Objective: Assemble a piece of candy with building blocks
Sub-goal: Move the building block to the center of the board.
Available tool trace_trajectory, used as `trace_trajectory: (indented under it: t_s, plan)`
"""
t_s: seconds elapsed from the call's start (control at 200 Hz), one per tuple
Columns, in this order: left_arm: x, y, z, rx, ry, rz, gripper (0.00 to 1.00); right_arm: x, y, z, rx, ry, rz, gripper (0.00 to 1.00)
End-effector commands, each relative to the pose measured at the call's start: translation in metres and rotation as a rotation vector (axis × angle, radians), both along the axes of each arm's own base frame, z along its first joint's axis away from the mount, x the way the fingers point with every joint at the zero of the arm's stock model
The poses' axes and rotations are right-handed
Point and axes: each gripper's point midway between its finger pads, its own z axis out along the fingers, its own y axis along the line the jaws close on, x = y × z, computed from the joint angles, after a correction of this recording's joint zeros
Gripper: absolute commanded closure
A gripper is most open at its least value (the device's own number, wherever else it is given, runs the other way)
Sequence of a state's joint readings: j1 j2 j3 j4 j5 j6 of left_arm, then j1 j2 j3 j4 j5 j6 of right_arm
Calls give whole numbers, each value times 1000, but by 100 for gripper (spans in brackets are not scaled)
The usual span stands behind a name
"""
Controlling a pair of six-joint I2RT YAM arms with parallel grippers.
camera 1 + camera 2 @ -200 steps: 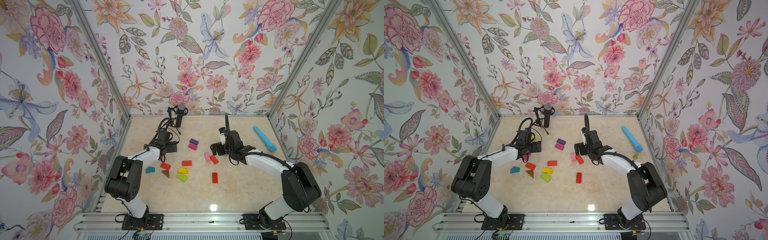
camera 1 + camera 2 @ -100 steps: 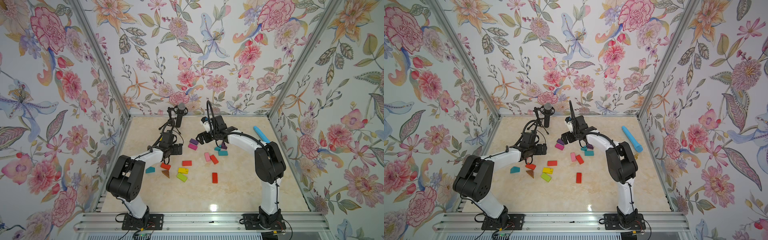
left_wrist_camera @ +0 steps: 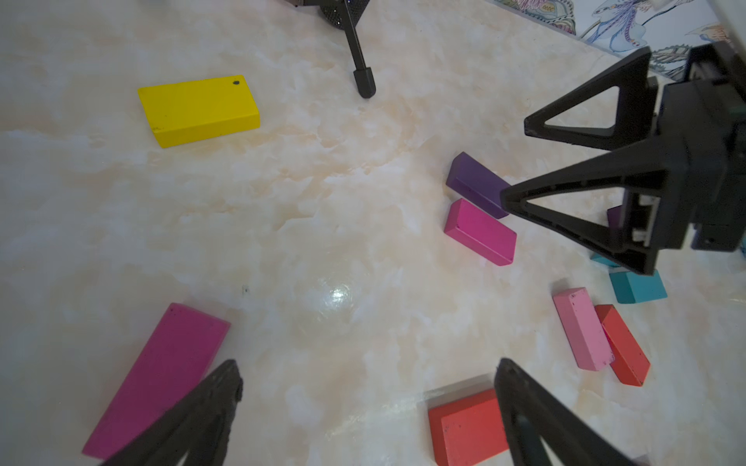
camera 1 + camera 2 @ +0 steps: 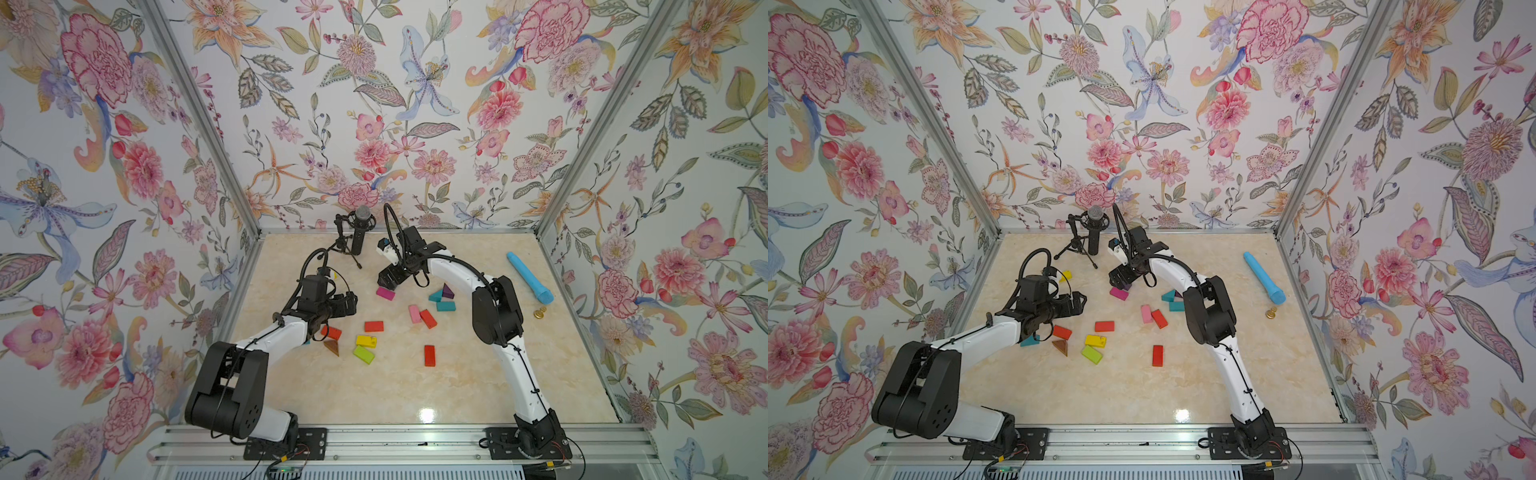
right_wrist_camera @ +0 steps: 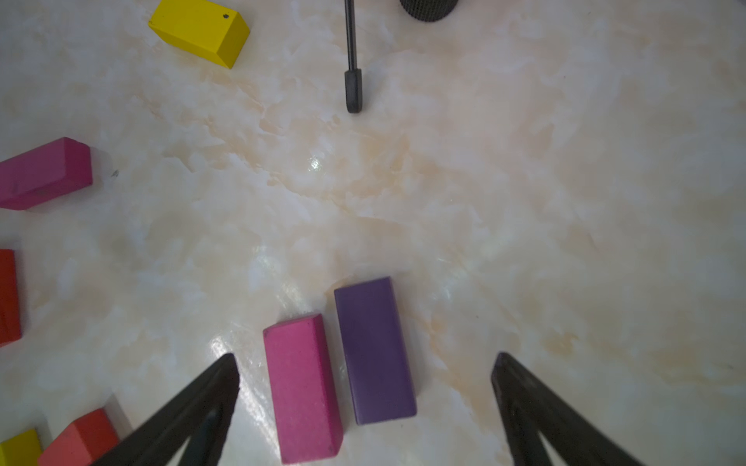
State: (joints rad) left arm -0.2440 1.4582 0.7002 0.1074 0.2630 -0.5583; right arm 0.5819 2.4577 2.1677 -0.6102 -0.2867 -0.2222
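marble-look surface [image 4: 374,395] carries the scattered building blocks [image 4: 366,341]. left hand [image 3: 369,369] hovers spread and empty, a long magenta brick [image 3: 161,375] by one finger, a red brick [image 3: 464,431] by the other. right hand [image 5: 363,359], also spread and empty, hangs over a short magenta brick [image 5: 302,387] and a purple brick [image 5: 375,351] lying side by side. further right, a pink brick [image 4: 414,313] touches a second red brick [image 4: 428,319].

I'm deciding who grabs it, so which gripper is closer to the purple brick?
Right. The right gripper hovers directly over the purple brick, which lies between its open fingers beside the magenta brick. The left gripper sits off to the side, apart from it.
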Motion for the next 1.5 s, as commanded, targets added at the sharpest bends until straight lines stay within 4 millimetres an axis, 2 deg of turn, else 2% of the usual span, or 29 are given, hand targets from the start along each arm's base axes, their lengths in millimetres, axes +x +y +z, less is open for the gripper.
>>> trace_trajectory:
  t_s: [0.0,0.12,0.25,0.38,0.5,0.605,0.615,0.635,0.741,1.056,1.171,1.306,1.391,1.456,1.496]
  plan:
    - [-5,1,1,-54,-2,4,1,-12,5,-12,-46,30,104,0]
    - [-7,3,6,-58,-17,9,1,-17,13,-21,-63,33,153,0]
    - [-6,4,13,-68,-35,19,1,-15,13,-31,-94,41,153,0]
    - [-5,1,17,-94,-47,15,1,-23,13,-45,-145,49,179,0]
    - [-5,2,19,-103,-54,20,1,-31,11,-57,-207,44,212,0]
    - [-5,3,20,-120,-57,32,1,-30,1,-62,-265,28,211,0]
    - [-5,3,21,-122,-58,33,1,-37,8,-62,-273,22,232,0]
    - [-5,3,22,-125,-62,33,1,-41,11,-63,-287,14,244,0]
    - [-3,2,27,-142,-75,38,1,-46,6,-66,-365,-22,276,1]
    - [-4,3,26,-152,-72,40,1,-58,-4,-68,-453,-58,362,48]
    - [-8,6,24,-144,-70,44,1,-67,-4,-59,-425,-52,400,58]
    - [-13,9,15,-133,-57,51,1,-83,-3,-47,-366,-37,449,57]
    - [-15,10,10,-137,-49,54,1,-84,-1,-41,-340,-47,452,55]
    - [-15,8,8,-147,-47,52,1,-85,2,-36,-316,-48,455,51]
    - [-14,7,8,-155,-47,51,1,-84,4,-36,-309,-49,452,45]
